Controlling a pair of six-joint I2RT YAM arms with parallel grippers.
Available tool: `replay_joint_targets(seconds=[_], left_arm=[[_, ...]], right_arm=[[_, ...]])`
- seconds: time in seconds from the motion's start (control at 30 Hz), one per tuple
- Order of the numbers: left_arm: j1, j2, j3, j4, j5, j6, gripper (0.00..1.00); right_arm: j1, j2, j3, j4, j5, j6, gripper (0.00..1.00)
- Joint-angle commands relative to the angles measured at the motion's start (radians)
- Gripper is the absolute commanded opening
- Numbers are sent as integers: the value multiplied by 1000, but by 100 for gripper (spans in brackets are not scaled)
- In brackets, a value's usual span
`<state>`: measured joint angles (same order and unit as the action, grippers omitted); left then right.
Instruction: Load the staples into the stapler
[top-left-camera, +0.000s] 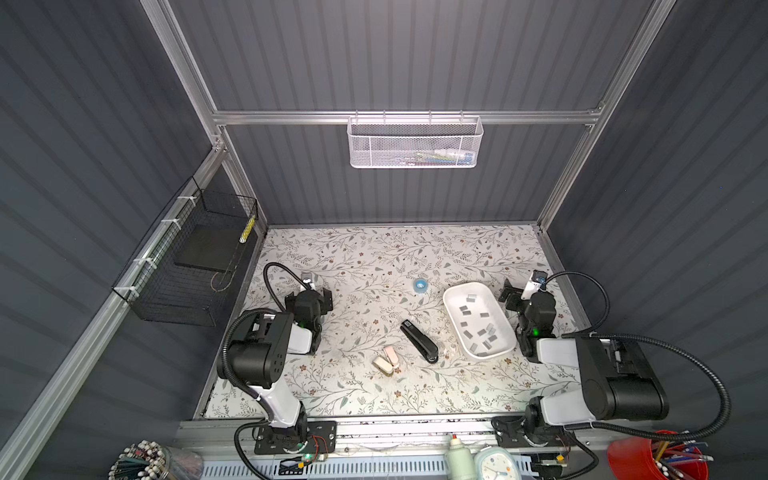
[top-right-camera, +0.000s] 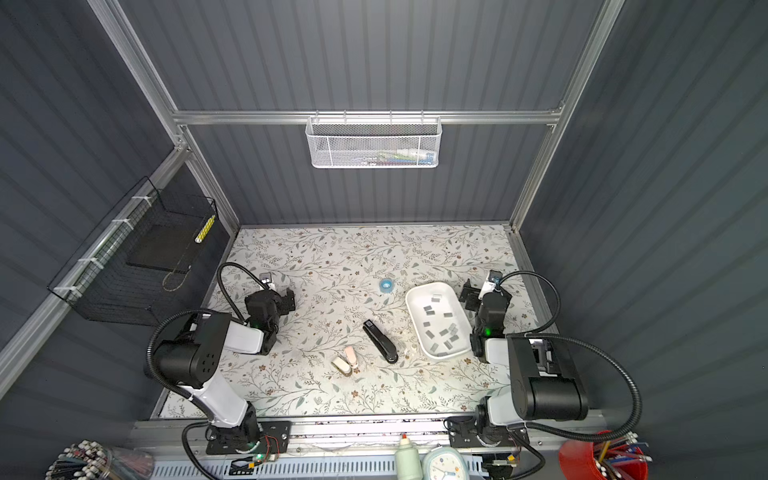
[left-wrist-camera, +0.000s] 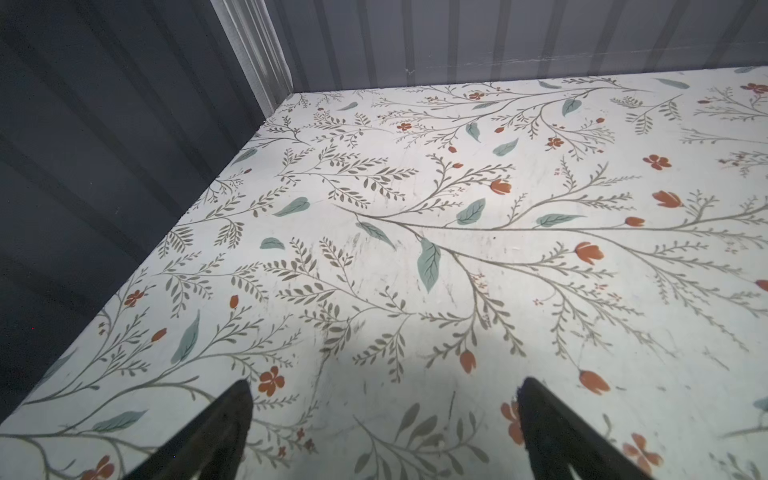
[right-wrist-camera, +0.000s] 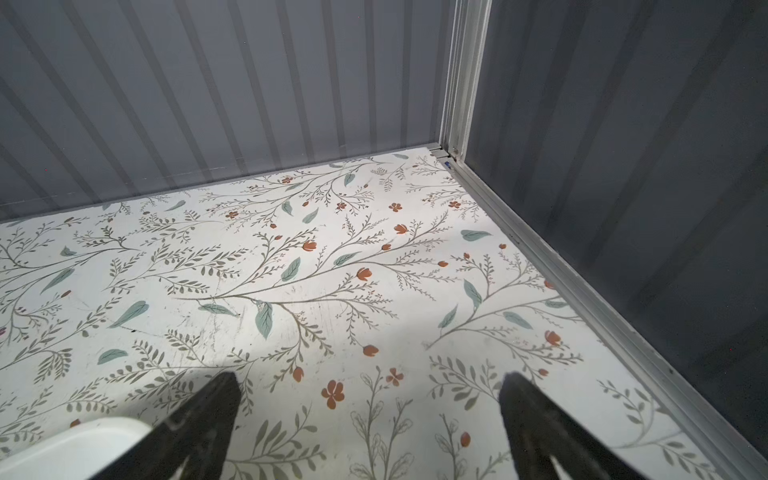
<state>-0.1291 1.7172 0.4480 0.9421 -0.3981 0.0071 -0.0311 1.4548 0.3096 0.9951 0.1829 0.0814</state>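
Two pastel objects: lying side by side on the desk, nearest.
Stapler: lying diagonally just behind them.
Staples: lying scattered in the white tray, right of the stapler.
Left jaws: hanging wide apart over bare desk, gripping nothing.
Right jaws: hanging wide apart, empty, beside the tray's far corner.
Blue roll: sitting farthest back.

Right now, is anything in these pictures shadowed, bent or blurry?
In both top views the frame posts splay outward, a wide-lens bend, and the staples in the white tray look soft. In the left wrist view a soft shadow lies on the table ahead of the left gripper. In the right wrist view the tray corner is blurred beside the right gripper.
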Motion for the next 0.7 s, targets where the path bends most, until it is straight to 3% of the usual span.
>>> replay_joint_targets(seconds=[0.0,0.67], left_arm=[[6,0,3,17,8,-12,100],[-43,8,-34,104,-73,21,100]], right_arm=[[4,6,-6,23,8,-3,99],[4,6,-6,23,7,-2,99]])
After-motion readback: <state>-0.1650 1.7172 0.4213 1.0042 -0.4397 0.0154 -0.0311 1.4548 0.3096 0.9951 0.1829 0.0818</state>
